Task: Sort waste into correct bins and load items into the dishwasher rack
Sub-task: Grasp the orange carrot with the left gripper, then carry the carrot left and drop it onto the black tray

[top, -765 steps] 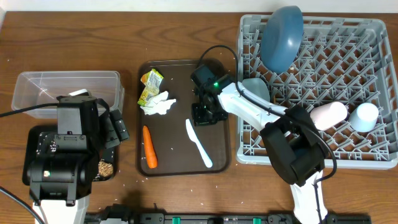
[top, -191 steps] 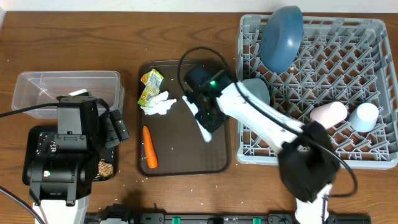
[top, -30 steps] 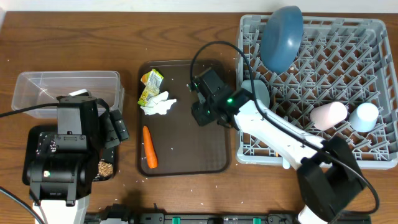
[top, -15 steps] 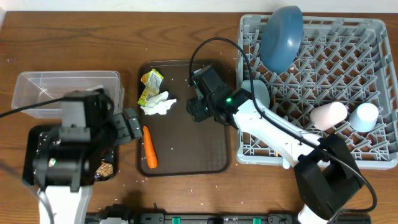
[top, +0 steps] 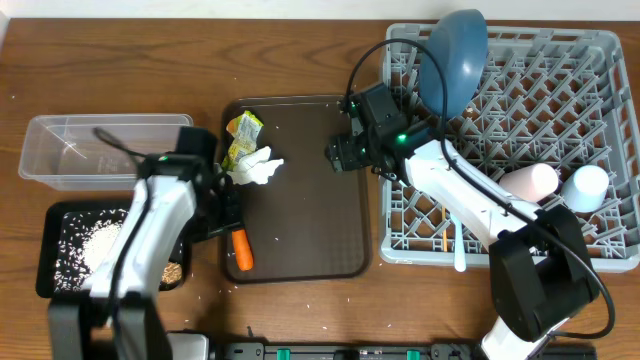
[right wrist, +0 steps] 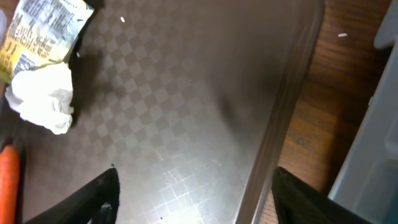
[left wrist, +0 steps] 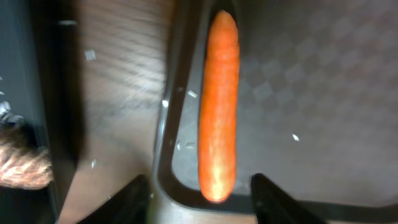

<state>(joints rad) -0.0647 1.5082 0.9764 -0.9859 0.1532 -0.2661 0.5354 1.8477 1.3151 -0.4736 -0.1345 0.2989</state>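
At the near-left corner of the brown serving tray (top: 320, 215), the left claw (left wrist: 199, 180) stands spread astride one end of the small orange carrot (left wrist: 217, 106), a finger on either side and neither visibly touching it. The carrot lies along the tray's left rim, just right of the black tray (top: 60, 275). The right claw (right wrist: 194, 183), also spread and holding nothing, hangs over the far-right part of the serving tray, close to the dishwasher rack (top: 560, 258).

By the look of things, loading is well advanced and sorting less so. The rack holds one dark blue plate (top: 452, 60) upright at its far edge, one pink cup (top: 528, 182) and one light blue cup (top: 585, 187) side by side on the right, and one light blue utensil (top: 458, 250) near its near-left corner. The bowl and the chopsticks cannot be made out for certain, as the right arm crosses that part of the rack. Brown crumbs (top: 172, 270) sit in the black tray's near-right corner.

Three pieces of waste are yet to be binned: the one carrot, one crumpled tissue (top: 255, 167) and one printed wrapper (top: 243, 135), the last two touching at the serving tray's far left. Two bins stand on the tabletop (top: 300, 50) at left, the clear box (top: 60, 165) far and the black tray near.
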